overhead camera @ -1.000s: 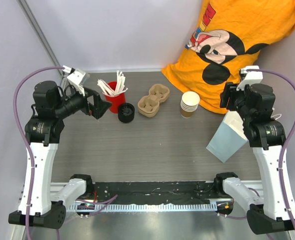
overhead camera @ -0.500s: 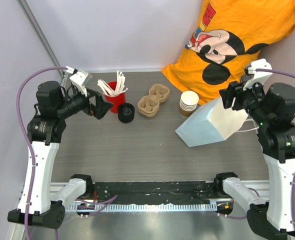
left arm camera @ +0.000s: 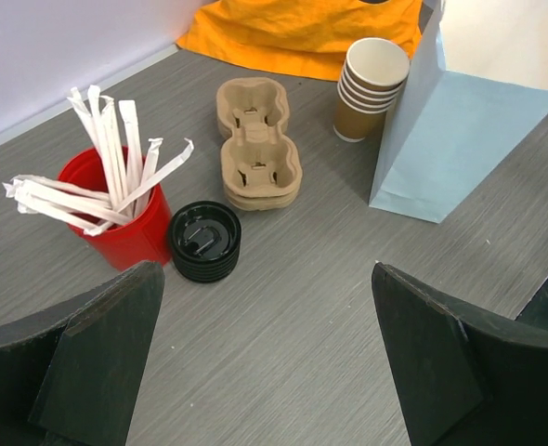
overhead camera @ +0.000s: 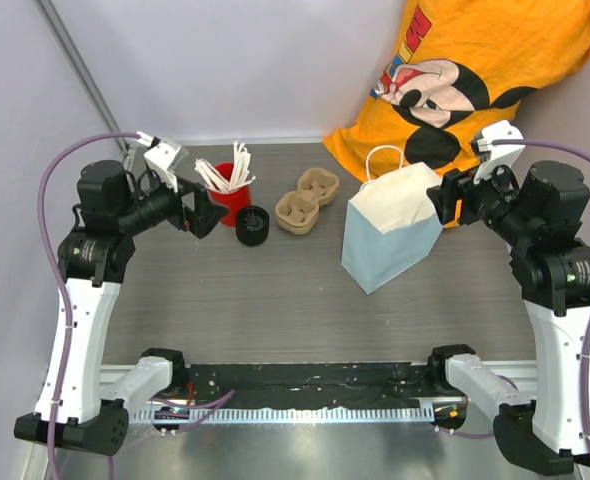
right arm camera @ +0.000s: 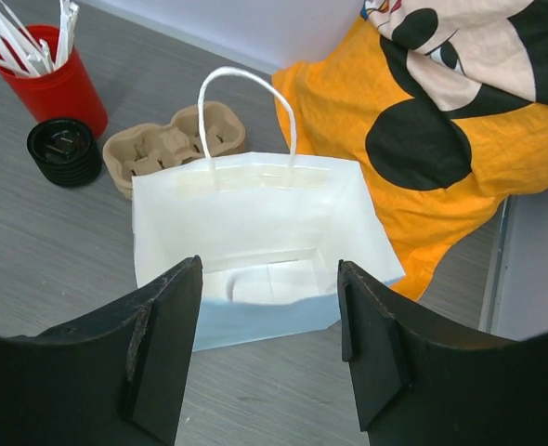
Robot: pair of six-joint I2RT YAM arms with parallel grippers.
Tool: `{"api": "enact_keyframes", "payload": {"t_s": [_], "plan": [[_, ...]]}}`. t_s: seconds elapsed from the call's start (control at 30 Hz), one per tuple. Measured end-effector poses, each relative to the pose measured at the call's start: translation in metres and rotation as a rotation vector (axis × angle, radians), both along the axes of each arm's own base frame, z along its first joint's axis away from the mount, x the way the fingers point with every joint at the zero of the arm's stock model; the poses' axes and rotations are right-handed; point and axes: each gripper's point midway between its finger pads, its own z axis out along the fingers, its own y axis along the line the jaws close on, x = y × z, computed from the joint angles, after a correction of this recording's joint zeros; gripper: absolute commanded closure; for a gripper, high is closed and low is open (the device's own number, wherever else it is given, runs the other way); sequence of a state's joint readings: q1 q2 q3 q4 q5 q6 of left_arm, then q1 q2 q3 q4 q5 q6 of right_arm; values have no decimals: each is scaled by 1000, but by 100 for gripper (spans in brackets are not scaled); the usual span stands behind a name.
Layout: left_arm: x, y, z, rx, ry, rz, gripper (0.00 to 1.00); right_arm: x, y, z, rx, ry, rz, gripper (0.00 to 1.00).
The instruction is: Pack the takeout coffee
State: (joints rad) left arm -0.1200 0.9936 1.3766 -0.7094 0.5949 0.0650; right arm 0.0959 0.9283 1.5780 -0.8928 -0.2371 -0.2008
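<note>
A stack of brown paper cups (left arm camera: 371, 88), white inside, stands beside a light blue paper bag (left arm camera: 460, 121); in the top view the bag hides them. A stack of round black lids (overhead camera: 252, 225) (left arm camera: 205, 242) (right arm camera: 64, 151) sits next to the red cup. The bag (overhead camera: 390, 235) (right arm camera: 255, 223) stands upright, its mouth open and its white inside empty. My right gripper (overhead camera: 443, 203) (right arm camera: 269, 274) hovers open just behind the bag's near rim, pinching nothing. Open wide over bare table, my left gripper (overhead camera: 200, 210) (left arm camera: 265, 274) is short of the lids.
A red cup of white wrapped sticks (overhead camera: 230, 190) (left arm camera: 116, 214) stands at the back left. A brown pulp cup-carrier tray (overhead camera: 305, 200) (left arm camera: 255, 149) (right arm camera: 172, 144) lies between it and the bag. An orange printed shirt (overhead camera: 475, 70) (right arm camera: 441, 121) drapes over the back right corner.
My right arm swung the bag left from the right side; it now stands upright in front of the cups, and the jaws have widened slightly. The left arm barely moved.
</note>
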Motion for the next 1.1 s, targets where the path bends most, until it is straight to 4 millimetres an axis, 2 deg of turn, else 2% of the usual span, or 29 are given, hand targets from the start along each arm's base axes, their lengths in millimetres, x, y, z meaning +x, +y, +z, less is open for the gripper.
{"api": "enact_keyframes", "payload": {"t_s": [0.1,0.2,0.27,0.37,0.43,0.5,0.6,0.7,0.77,0.9,0.97,1.03,1.1], "plan": [[1,-6,-3,1,11,-20,0,3,3,-6,-8,24,19,34],[1,-24,-9,9,30,-76,0,1,8,-5,-3,24,48,31],[-2,-43,-15,20,49,-133,0,-3,15,3,8,8,96,30],[-1,-58,-24,31,79,-179,0,-5,32,21,24,-18,196,30],[2,-58,-28,38,88,-171,0,-5,44,37,36,-43,276,30],[4,-57,-28,42,87,-161,0,-1,56,44,43,-47,344,29],[6,-55,-27,49,79,-145,0,16,77,41,41,-15,436,25],[10,-46,-23,85,61,-101,0,37,117,39,-3,10,531,21],[15,-36,-16,115,27,-52,0,55,156,27,-48,37,607,20],[22,-4,-3,172,-30,90,0,96,209,-12,-113,133,650,20],[23,14,0,201,-47,163,0,129,227,-29,-143,158,622,20],[22,30,2,227,-57,235,0,164,239,-56,-190,185,567,19],[21,42,3,240,-62,285,0,185,245,-85,-238,224,531,19]]}}
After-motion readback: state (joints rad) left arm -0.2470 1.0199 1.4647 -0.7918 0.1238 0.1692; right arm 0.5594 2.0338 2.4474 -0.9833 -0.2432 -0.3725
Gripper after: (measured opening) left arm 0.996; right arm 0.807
